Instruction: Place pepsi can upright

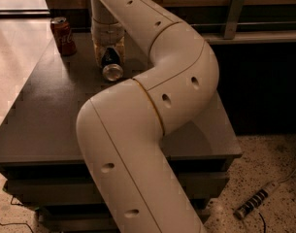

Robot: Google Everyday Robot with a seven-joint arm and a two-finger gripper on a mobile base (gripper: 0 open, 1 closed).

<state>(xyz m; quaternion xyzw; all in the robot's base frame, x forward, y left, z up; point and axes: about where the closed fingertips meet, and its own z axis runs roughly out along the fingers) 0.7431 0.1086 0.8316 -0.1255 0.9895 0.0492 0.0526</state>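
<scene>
Camera view: the gripper (109,58) reaches down onto the table (50,110), its fingers closed against the pepsi can (112,71), which lies tilted between them with its silver end protruding below. A red can (63,35) stands apart beside it.

**One high view over the arm**

I have a single camera, set high behind the arm (152,130), looking down and forward across the table (45,110). The arm fills the near foreground; the gripper (109,57) sits far off, at the table's far end.
</scene>
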